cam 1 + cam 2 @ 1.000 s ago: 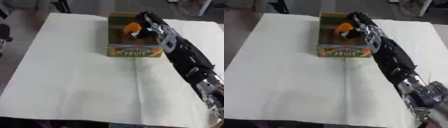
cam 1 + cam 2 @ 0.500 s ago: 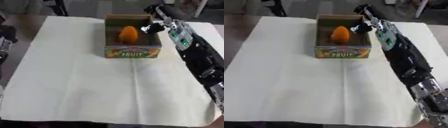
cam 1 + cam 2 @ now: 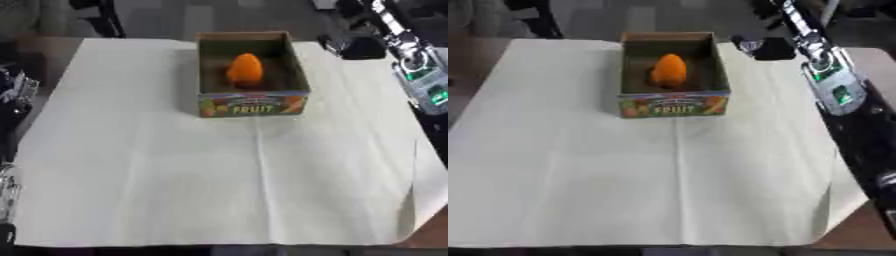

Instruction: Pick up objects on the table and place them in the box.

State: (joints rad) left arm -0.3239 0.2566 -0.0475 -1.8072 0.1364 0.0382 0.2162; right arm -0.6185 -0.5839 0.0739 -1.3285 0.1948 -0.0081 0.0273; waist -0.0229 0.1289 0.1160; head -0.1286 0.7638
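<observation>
Now your right hand (image 3: 767,48) is raised to the right of the box (image 3: 674,104), its fingers too blurred to tell spread or curled, while the orange object (image 3: 668,70) stands inside the box, apparently delivered.

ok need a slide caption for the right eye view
Orange fruit sits in the fruit box; right hand is raised to the right of it.

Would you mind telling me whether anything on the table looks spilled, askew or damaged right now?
Nothing stands out. The orange object stands inside the FRUIT box, the box sits upright on the white cloth, and nothing has spilled.
</observation>
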